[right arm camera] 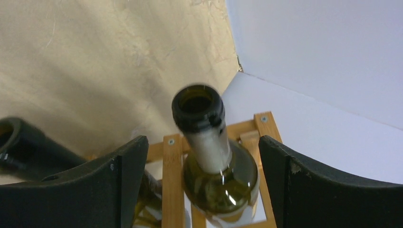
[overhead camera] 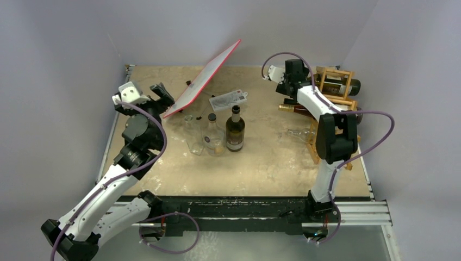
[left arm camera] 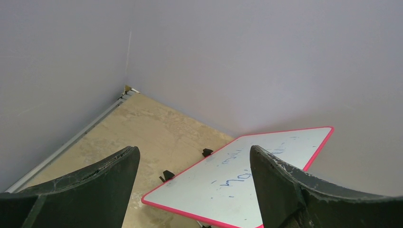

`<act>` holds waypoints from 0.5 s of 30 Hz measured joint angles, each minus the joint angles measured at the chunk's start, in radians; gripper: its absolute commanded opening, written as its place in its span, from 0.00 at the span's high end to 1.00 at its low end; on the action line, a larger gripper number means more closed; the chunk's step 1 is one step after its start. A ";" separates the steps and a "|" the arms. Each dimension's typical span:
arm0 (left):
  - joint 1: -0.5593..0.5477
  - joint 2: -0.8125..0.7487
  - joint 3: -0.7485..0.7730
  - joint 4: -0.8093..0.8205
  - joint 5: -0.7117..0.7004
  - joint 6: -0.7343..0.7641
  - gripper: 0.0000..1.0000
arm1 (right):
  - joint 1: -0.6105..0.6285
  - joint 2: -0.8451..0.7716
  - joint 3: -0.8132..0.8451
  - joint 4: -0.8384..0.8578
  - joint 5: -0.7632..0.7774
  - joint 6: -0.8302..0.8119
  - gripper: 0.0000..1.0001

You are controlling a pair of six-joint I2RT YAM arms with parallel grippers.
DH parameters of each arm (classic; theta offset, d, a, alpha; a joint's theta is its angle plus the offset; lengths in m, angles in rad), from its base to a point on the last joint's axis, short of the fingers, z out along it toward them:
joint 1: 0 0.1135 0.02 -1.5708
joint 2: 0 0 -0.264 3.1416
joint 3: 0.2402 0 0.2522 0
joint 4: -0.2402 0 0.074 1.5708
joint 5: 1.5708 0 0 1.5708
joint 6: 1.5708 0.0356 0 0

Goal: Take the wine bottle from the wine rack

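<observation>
The wine rack (overhead camera: 341, 73), a light wooden lattice, stands at the back right of the table. A dark green wine bottle (overhead camera: 348, 86) lies in its top cell, and another bottle with a gold neck (overhead camera: 291, 108) lies lower down. My right gripper (overhead camera: 311, 81) is open at the top bottle's neck end. In the right wrist view the bottle (right arm camera: 221, 175) points its open mouth at the camera, and the right gripper (right arm camera: 202, 156) has one jaw on each side of its neck, apart from it. The rack's bars (right arm camera: 172, 180) show behind. My left gripper (overhead camera: 162, 92) is open and empty at the far left.
A red-edged whiteboard (overhead camera: 209, 76) leans tilted at the back, in front of the left gripper (left arm camera: 195, 152). A standing wine bottle (overhead camera: 235, 129), a clear bottle (overhead camera: 212, 136) and a glass (overhead camera: 193, 138) stand mid-table. A card (overhead camera: 228, 99) lies behind them. Walls close in behind the rack.
</observation>
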 measured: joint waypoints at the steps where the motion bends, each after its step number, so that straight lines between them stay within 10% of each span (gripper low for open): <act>1: -0.006 0.000 0.000 0.000 -0.004 0.000 0.15 | -0.001 0.021 0.016 0.001 0.002 -0.005 0.14; 15: -0.097 -0.002 0.000 0.006 -0.057 0.031 0.16 | -0.023 0.147 0.099 0.066 0.068 -0.076 0.22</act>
